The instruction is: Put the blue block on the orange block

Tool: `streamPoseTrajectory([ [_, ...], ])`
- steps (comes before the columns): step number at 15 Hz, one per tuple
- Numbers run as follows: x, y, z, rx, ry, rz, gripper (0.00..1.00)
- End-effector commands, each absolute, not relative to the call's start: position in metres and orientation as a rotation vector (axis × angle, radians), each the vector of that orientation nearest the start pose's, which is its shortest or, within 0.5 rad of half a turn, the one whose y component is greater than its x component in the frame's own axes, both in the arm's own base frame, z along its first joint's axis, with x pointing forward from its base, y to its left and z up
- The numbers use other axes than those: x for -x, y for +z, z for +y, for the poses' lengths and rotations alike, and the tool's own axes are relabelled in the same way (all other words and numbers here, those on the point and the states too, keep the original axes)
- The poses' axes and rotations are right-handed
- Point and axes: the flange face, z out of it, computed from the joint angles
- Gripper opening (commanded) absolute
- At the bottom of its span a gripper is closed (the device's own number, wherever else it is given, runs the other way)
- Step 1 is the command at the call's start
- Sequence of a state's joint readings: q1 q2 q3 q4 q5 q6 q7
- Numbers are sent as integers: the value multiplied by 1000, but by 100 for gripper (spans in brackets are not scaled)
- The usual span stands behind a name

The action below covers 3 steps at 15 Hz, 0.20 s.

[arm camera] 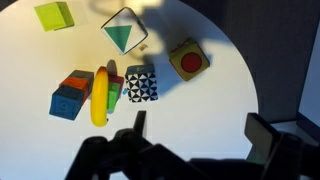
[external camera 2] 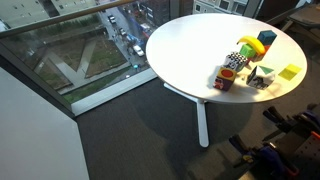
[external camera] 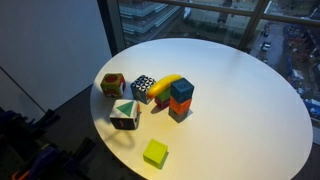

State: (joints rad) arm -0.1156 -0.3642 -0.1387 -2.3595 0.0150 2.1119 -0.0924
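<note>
The blue block (external camera: 181, 90) sits on top of the orange block (external camera: 178, 110) near the middle of the round white table (external camera: 240, 110). In the wrist view the blue block (arm camera: 67, 104) covers most of the orange block (arm camera: 78, 79), at the left beside a yellow banana (arm camera: 100, 95). The blue block also shows in an exterior view (external camera 2: 268, 40). My gripper (arm camera: 200, 135) is open and empty. It hangs above bare table, well apart from the stack, with its two dark fingers at the bottom of the wrist view.
Next to the banana (external camera: 168, 84) stand a black-and-white checkered cube (arm camera: 141, 84) and a multicoloured cube (arm camera: 188, 60). A white-and-green cube (arm camera: 124, 30) and a yellow-green block (arm camera: 55, 14) lie nearby. The table edge (arm camera: 250, 90) curves past on the right.
</note>
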Motion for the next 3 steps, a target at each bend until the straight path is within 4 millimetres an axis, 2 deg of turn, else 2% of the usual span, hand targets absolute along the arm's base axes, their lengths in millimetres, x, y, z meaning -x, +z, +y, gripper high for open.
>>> streamPoseTrajectory([
  [1,-434,478,-115,3083,-188,251,100],
  [3,-434,478,-115,3083,-188,251,100],
])
